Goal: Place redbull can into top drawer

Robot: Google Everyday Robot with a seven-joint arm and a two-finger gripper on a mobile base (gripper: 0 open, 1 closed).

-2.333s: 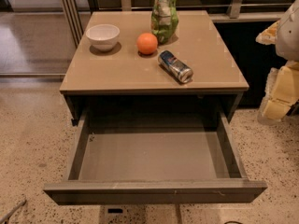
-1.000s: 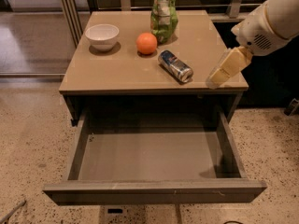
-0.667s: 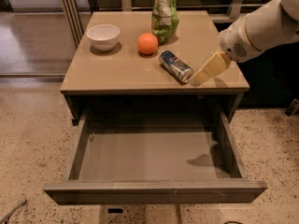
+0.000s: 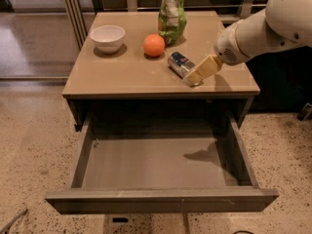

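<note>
Just right of the round orange fruit [image 4: 154, 45], the slim silver-and-blue metal redbull can [image 4: 178, 62] lies on its side on the tan bench [image 4: 112, 77], above the open grey top drawer [image 4: 146, 162]. It is probably light, stiff, slick and roll-prone, so grip across its middle. No writing is readable. The tan pincer [image 4: 196, 76] is at the can's right end; whether it is open or closed, I cannot tell.

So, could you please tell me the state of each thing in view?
Can: lying on its side on the table.
Drawer: pulled open, empty.
Gripper: at the can's near end, above the tabletop.
Bowl: upright.
Bag: standing upright.
Orange: resting beside the bag.
</note>
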